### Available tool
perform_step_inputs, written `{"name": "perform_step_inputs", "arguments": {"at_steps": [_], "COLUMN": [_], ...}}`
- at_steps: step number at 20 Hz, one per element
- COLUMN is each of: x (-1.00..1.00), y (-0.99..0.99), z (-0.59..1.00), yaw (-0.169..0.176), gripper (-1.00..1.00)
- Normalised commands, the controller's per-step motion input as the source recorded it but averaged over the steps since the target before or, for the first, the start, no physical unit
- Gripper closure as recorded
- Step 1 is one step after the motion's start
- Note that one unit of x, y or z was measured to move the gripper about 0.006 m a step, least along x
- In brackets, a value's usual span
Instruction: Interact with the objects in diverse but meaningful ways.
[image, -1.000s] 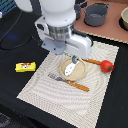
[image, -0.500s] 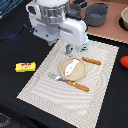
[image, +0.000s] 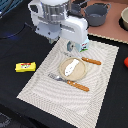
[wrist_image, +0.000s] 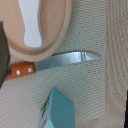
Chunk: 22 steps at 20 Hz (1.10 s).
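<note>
Tan plate (image: 75, 69), knife (wrist_image: 55, 61) beside, milk carton (wrist_image: 57, 110) near

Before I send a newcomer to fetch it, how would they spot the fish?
Find the pale woven placemat on the dark table. At its middle sits a round tan plate. The fish lies on that plate, the only slim white piece there, between a knife and a fork.
</note>
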Motion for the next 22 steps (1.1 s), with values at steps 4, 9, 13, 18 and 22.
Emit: {"name": "perform_step_inputs", "arguments": {"at_steps": [4, 9, 13, 18, 22], "x": [-0.54, -0.67, -0.89, -0.89, -0.86], "y": [0.09, 0.1, 0.01, -0.13, -0.34], "z": [0.06, 0.06, 0.0, -0.04, -0.2], "yaw": [0.284, 0.237, 0.115, 0.046, 0.015], "gripper": [-1.0, -1.0, -1.0, -1.0, -1.0]}}
